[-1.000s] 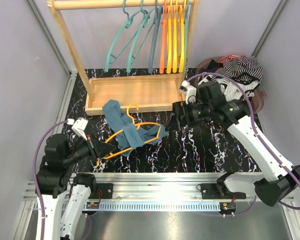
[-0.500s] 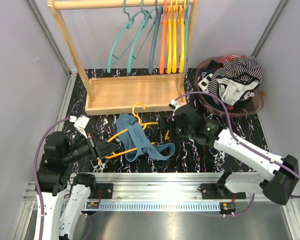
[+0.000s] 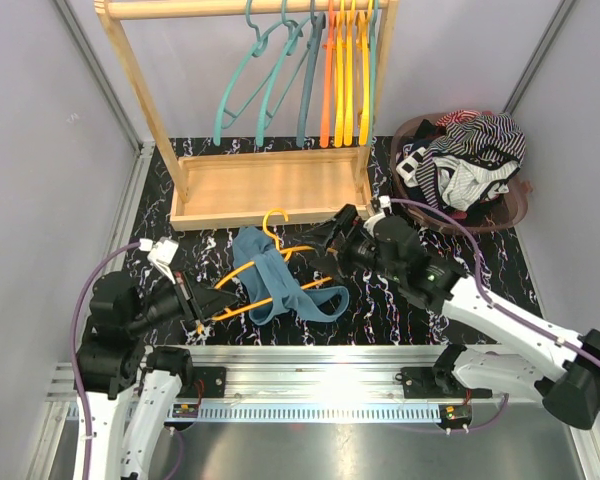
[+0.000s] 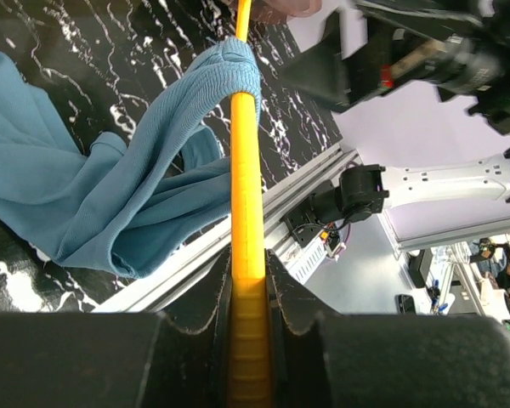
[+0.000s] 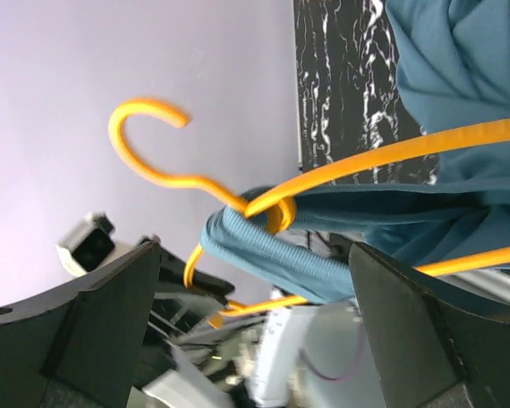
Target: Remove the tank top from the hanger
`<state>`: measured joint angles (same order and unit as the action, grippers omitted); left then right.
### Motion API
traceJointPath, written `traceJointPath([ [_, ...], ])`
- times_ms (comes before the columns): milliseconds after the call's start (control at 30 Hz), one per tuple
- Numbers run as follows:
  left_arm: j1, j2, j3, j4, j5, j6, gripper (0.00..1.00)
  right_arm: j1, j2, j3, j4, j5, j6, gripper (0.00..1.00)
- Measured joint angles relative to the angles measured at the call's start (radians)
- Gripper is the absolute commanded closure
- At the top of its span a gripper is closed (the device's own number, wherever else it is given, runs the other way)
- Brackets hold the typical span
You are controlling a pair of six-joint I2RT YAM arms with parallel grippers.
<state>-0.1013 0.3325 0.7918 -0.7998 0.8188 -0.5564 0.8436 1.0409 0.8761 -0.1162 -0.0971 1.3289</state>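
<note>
Grip on the left is tight: my left fingers (image 4: 293, 299) pinch the hanger (image 4: 246, 195) by its orange bar. My right fingers (image 5: 102, 316) are spread wide, holding nothing, near the hook (image 5: 144, 127). One strap of the tank top (image 3: 268, 274) loops the hanger's neck, the rest trailing on the bench (image 3: 400, 302) before the rack (image 3: 270, 186).

Lavender walls (image 3: 40, 120) around black marbled table (image 3: 380, 300).

white arms (image 3: 500, 312), black joints (image 3: 108, 300), purple cables (image 3: 79, 308)
</note>
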Motion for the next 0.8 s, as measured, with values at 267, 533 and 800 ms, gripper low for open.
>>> traceJointPath([
  [267, 0.0, -0.038, -0.011, 0.082, 0.036, -0.02, 1.0, 0.0, 0.121, 0.0, 0.032, 0.022, 0.273, 0.0],
  [533, 0.001, -0.058, -0.072, 0.112, 0.098, -0.029, 0.99, 0.0, 0.183, 0.004, 0.151, 0.078, 0.393, 1.0],
  [800, 0.0, -0.076, -0.096, 0.129, 0.113, -0.016, 0.01, 0.001, 0.167, 0.022, 0.175, 0.104, 0.229, 1.0],
])
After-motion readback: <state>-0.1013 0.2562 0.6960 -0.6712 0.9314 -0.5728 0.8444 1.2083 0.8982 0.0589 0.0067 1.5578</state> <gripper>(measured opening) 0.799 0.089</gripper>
